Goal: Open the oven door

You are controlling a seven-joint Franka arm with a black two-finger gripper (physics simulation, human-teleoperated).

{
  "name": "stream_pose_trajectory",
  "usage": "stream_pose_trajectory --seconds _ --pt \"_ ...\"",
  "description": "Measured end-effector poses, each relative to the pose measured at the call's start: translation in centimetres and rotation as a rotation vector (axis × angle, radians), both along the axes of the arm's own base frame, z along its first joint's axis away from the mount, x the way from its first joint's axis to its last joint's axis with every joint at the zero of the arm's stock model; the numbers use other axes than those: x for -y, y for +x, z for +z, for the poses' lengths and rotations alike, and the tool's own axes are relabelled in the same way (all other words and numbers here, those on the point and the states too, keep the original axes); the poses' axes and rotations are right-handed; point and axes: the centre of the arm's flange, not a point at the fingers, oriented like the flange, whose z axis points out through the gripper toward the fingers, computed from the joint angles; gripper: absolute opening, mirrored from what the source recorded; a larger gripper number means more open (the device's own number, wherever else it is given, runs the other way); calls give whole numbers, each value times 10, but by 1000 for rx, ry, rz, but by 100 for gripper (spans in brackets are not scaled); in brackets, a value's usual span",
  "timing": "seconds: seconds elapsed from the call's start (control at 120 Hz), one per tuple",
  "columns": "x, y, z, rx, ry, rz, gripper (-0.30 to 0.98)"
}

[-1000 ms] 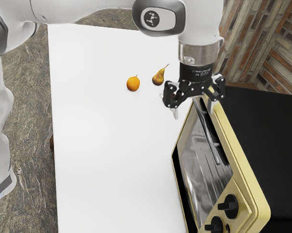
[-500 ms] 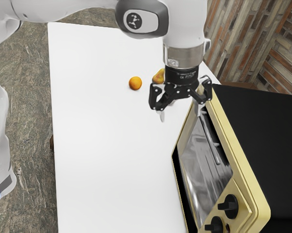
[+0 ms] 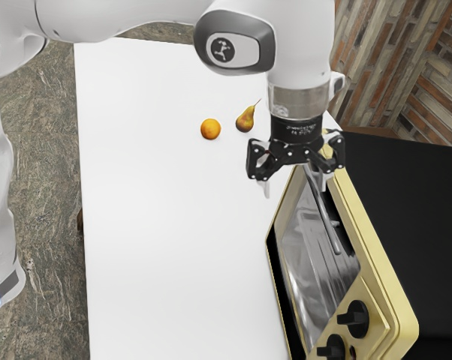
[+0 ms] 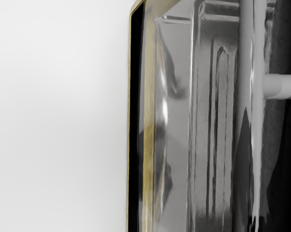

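White worktop (image 3: 173, 240), brick wall (image 3: 376, 67) behind. Step in hand, as I judge it: lining up on the oven door (image 3: 305, 259), which looks closed. Next move calls for settling the end effector (image 3: 295, 186) astride the handle (image 3: 327, 219), closing on it, then drawing the door outward in an arc. Risk: a fingertip landing on the bar instead of beside it.

End effector: fingers spread wide, nothing held. It hangs over the handle's far end; contact with the bar, can't tell. Wrist view has the bar close by, with a mounting post (image 4: 280, 87).

Further out: yellow frame (image 3: 365, 232), two dark knobs (image 3: 354, 319), black oven top (image 3: 414, 225). Well apart from the oven, a pear (image 3: 245, 120) beside an orange (image 3: 210, 129).
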Motion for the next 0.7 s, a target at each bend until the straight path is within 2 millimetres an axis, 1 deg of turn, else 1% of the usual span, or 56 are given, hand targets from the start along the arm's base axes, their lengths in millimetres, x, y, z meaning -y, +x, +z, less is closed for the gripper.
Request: stream_pose_trajectory --seconds 0.142,0.275,0.383,0.7 --pt "-2 2 0 9 5 -7 69" --pt "-7 6 -5 2 8 -5 69" --pt "-6 12 -14 -13 6 -14 69" --pt "-3 25 -31 -41 -2 -30 69"
